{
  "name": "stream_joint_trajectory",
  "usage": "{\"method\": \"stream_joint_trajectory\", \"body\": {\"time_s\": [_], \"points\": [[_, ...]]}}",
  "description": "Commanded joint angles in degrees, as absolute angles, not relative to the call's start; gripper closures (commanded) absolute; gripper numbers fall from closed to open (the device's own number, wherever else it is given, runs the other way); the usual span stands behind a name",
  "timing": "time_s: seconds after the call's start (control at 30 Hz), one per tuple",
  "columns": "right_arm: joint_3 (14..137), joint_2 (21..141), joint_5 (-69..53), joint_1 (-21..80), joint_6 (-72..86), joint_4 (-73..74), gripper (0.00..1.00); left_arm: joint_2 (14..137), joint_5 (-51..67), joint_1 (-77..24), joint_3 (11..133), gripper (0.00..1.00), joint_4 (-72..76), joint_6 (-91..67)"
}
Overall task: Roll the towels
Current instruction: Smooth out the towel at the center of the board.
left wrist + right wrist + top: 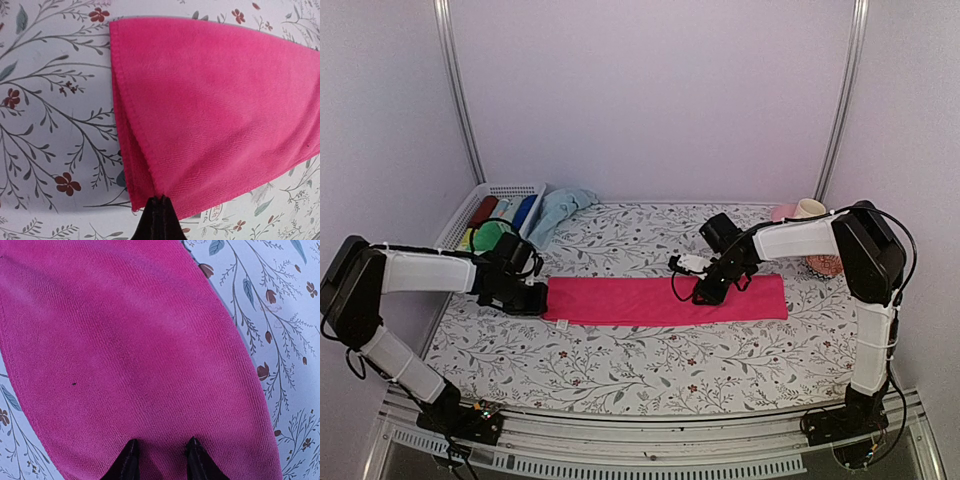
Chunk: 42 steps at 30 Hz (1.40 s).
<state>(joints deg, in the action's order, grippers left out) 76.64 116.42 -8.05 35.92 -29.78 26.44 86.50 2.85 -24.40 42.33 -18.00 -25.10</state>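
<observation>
Bright, even, soft light, prob. from overhead; only faint shadows. Wrist cams sharp in the middle, w/ fisheye bend at edges; the pink towel looks oversaturated.

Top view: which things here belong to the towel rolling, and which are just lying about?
Job in hand:
pink towel, lying flat
left end effector, shut on the pink towel's end
right end effector, open over it

Lying about:
pale blue towel, crumpled at the back left
white basket
coloured rolls inside it
cups at the back right
</observation>
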Motion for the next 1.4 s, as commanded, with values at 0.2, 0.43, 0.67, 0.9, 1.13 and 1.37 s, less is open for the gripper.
{"method": "stream_joint_trajectory", "body": {"time_s": [0.2,0.43,0.67,0.9,1.13,1.37], "points": [[75.3,118.3,-7.5,35.5,-30.1,29.7,0.66,87.9,-2.2,-24.1,44.4,1.0,-20.1,-23.4],[75.2,118.3,-8.0,35.5,-30.3,29.9,0.66,91.3,-2.6,-24.2,45.0,1.0,-19.7,-22.6],[75.3,118.2,-8.6,35.6,-30.8,30.6,0.65,88.9,-2.2,-24.2,45.0,0.78,-21.2,-22.2],[75.5,115.6,-10.9,35.6,-31.7,31.5,0.58,85.5,-7.0,-24.1,49.5,0.44,-23.5,-21.4],[75.2,111.8,-16.6,36.1,-32.9,31.9,0.52,92.4,-5.7,-23.4,56.0,0.46,-22.2,-19.2],[75.3,111.0,-19.9,41.3,-33.4,30.9,0.52,99.3,0.1,-20.1,59.0,0.56,-19.5,-17.6]]}}
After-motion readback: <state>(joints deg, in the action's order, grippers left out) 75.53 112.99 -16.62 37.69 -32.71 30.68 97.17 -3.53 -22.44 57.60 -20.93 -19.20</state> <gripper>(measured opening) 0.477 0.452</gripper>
